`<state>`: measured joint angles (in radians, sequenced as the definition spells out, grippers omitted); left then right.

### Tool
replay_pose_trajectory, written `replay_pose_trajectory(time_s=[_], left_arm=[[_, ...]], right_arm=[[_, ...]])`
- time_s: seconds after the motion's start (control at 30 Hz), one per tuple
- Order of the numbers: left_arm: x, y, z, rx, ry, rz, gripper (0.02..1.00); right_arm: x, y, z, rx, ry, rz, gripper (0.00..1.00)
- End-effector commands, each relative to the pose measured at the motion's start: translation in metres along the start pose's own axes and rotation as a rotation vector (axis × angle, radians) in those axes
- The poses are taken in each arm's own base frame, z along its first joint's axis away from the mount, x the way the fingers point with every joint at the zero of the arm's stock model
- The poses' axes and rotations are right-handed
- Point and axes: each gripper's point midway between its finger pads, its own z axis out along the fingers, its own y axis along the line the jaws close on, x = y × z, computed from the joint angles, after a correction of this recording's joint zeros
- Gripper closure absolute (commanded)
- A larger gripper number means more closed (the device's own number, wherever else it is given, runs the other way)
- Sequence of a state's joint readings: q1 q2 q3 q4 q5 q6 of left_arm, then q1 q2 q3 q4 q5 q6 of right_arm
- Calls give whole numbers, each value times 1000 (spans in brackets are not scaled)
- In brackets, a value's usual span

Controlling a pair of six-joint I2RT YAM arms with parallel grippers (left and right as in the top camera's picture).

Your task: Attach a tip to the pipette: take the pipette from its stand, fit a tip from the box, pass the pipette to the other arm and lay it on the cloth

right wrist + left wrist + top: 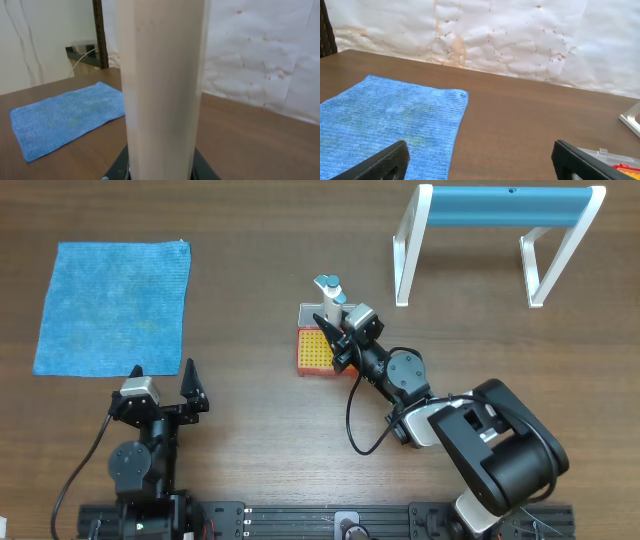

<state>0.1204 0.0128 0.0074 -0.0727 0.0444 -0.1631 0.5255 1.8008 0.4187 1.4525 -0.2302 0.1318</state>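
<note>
1. Where the right arm reaches in to the middle of the bench (260,240), the right gripper (331,321) is clamped on the pipette (329,287), its fingers drawn in narrow around the body.
2. Seen from the right wrist, the pipette (162,85) is a pale upright column rising from between the fingers. Its lower end is hidden there.
3. From above, the pipette's blue-grey head sits at the far edge of the tip box (314,350), with the gripper partly over the box's rear. Whether the pipette's lower end touches a tip cannot be told.
4. The tip box stands on the bench with its orange-red rack showing and a clear lid part beside it. It also shows at the edge of the left wrist view (615,161).
5. The left gripper (163,376) is near its own base, its fingers spread wide and holding nothing. One black finger (375,162) shows over the near edge of the cloth (385,120).
6. The blue cloth (115,305) lies flat on the left part of the bench, just beyond the left gripper and well apart from the tip box.
7. The stand (505,205), white legs under a blue bar, is at the far right, well apart from the pipette.
</note>
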Motion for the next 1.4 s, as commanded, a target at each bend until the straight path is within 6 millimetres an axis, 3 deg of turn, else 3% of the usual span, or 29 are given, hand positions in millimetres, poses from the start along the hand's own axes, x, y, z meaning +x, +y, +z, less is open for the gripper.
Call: replay_pose_trajectory(time_s=[0.03,0.97,1.4], left_arm=[[1,1,0,-4,1,-13,97],[1,1,0,-4,1,-13,99],[1,1,0,-4,1,-13,99]], right_arm=[[-5,-3,5,9,-20,36,921],[12,-5,6,16,29,-6,921],[54,-7,4,23,155,23,921]])
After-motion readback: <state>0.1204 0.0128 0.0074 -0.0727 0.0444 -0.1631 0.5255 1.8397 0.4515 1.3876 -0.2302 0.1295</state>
